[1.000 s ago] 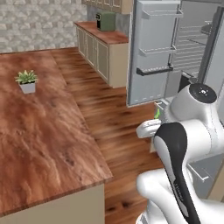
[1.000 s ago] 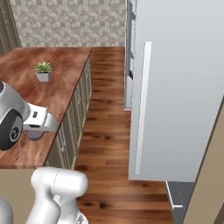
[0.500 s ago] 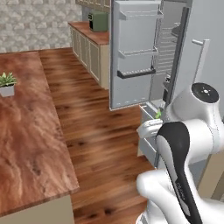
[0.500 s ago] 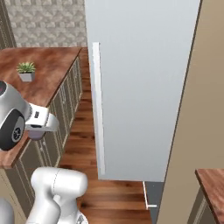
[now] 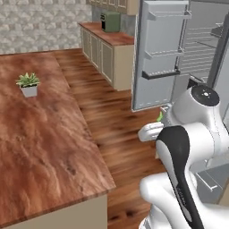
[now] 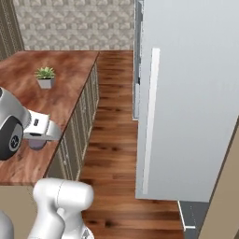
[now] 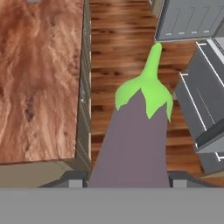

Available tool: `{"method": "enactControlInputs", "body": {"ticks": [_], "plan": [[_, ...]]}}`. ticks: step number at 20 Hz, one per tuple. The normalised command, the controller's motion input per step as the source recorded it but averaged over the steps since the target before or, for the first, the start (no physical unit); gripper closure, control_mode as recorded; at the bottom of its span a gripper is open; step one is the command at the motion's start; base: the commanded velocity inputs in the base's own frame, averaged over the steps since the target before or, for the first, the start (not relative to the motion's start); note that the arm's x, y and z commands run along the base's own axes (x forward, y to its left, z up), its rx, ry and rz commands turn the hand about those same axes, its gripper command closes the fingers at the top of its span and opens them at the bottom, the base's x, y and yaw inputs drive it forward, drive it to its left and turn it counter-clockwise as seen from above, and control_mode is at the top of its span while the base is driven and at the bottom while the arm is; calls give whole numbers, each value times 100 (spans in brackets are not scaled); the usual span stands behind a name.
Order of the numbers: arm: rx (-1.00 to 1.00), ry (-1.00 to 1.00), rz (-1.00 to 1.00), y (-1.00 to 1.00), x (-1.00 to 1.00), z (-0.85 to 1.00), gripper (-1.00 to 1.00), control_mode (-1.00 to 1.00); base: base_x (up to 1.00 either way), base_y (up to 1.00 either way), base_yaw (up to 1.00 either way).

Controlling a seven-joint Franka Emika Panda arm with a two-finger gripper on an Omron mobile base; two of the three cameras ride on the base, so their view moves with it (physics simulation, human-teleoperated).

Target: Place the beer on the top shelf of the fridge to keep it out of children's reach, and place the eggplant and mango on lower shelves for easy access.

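As you look from the left base view, the fridge (image 5: 188, 53) stands with its door open, wire-railed bins on the door, no readable label anywhere. A sliver of green stem shows behind the arm; the rest is hidden. A potted plant (image 5: 28, 84) sits on the wooden counter (image 5: 44, 147).

From the right base view, the fridge door (image 6: 186, 93) blocks its interior from you.

In the hand view, the gripper (image 7: 127, 177) pinches the eggplant (image 7: 135, 140), stem pointing away over the floor; the fingertips are mostly hidden behind it.
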Motion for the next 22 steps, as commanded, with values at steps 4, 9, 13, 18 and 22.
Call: {"method": "enactControlInputs", "body": {"ticks": [4,9,13,18,22], "plan": [[0,0,0,0,0,0,100,100,51,1,2],[0,0,0,0,0,0,100,100,51,-37,4],[0,0,0,0,0,0,100,100,22,-42,6],[0,0,0,0,0,0,100,100,49,-7,9],[0,0,0,0,0,0,100,100,84,0,11]]}}
